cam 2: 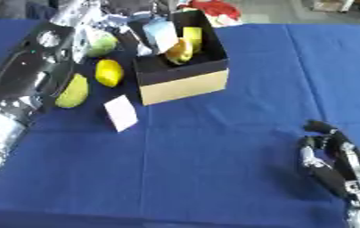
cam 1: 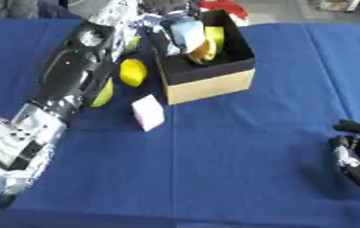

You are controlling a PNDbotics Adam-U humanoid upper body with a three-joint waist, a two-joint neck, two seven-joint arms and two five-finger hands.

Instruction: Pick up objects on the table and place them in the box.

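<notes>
Box [cam 1: 210, 84] near the far middle of the blue desk [cam 1: 238, 169], black inside, tan outside, already holding yellow pieces [cam 2: 185, 44]. Left hand [cam 1: 164, 27] reached over the box's open top, fingers [cam 2: 140, 38] curled round a pale blue object [cam 2: 160, 34], held right above the opening, apparently for dropping in. Still out on the desk, left of the box: a yellow lemon-like fruit [cam 2: 109, 72], a yellow-green fruit [cam 2: 72, 91] partly under the forearm, a greenish round fruit [cam 2: 101, 43] further back, and a pale pink block [cam 2: 121, 113] just in front. Right hand [cam 2: 331, 162] idle at the lower right, well apart from everything, fingers relaxed and holding nothing.
</notes>
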